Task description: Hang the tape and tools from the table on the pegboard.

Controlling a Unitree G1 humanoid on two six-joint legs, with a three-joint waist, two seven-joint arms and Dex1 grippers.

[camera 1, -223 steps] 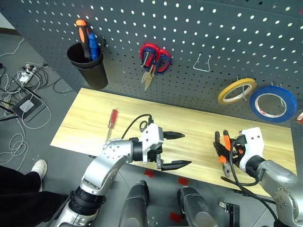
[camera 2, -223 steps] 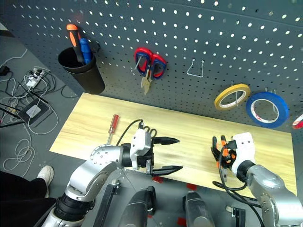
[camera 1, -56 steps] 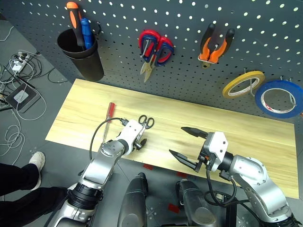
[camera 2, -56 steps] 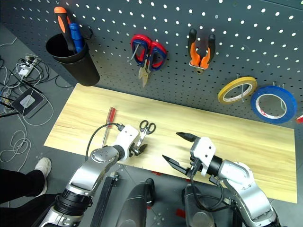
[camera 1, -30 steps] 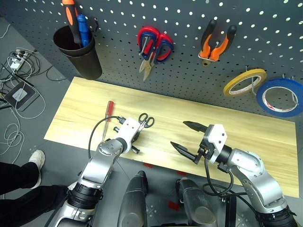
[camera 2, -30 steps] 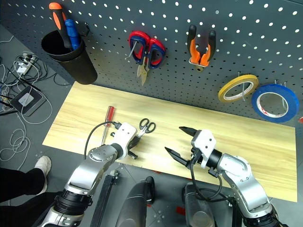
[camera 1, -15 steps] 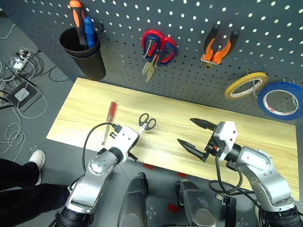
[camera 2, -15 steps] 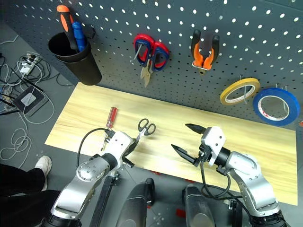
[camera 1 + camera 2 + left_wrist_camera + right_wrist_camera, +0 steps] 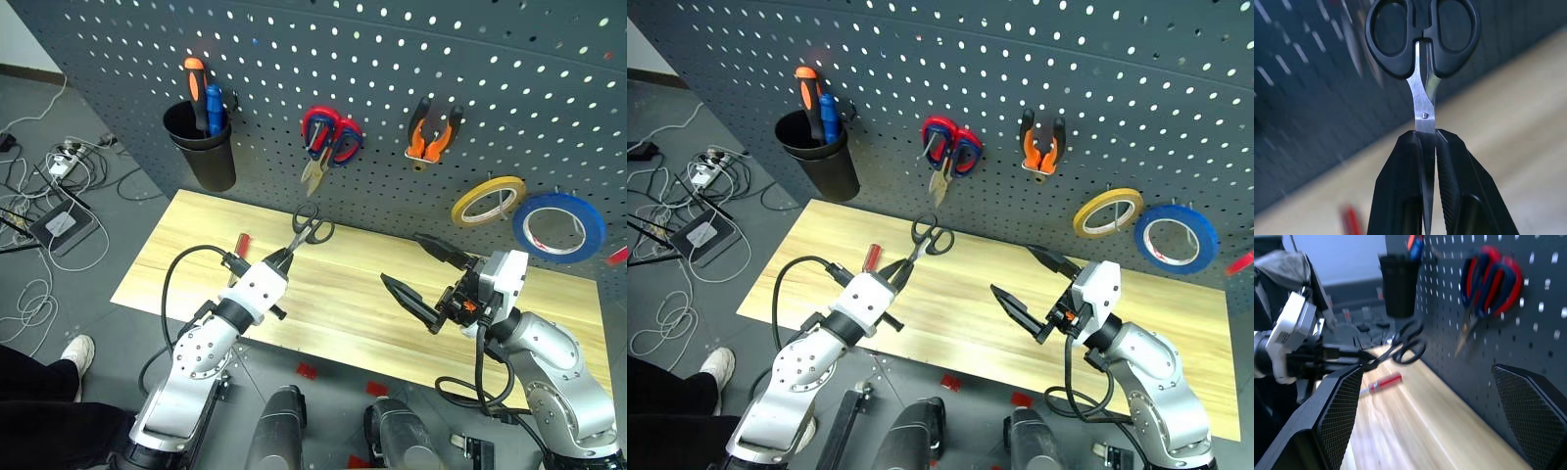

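Observation:
My left gripper (image 9: pixel 279 259) is shut on the blades of the small steel scissors (image 9: pixel 312 225). It holds them lifted off the table (image 9: pixel 186 245), with the black loops (image 9: pixel 1422 29) pointing at the pegboard (image 9: pixel 294 59). The red-handled screwdriver (image 9: pixel 873 257) lies on the table, partly hidden behind my left arm. Orange-and-black pliers (image 9: pixel 431 132) hang on the pegboard. My right gripper (image 9: pixel 403 258) hovers open and empty over the table's middle right. A red-pink sliver of tape (image 9: pixel 1239 262) shows at the far right edge.
On the pegboard hang a black cup (image 9: pixel 201 152) holding an orange-and-black screwdriver, red-looped scissors (image 9: pixel 328 137), a yellow roll (image 9: pixel 488 201) and a blue roll (image 9: pixel 556 227). Cables and a power strip (image 9: pixel 49 196) lie on the floor to the left.
My left gripper has lifted the scissors off the table and turned them level, loops toward the pegboard. The right gripper rose a good way, still open. The camera has tilted up.

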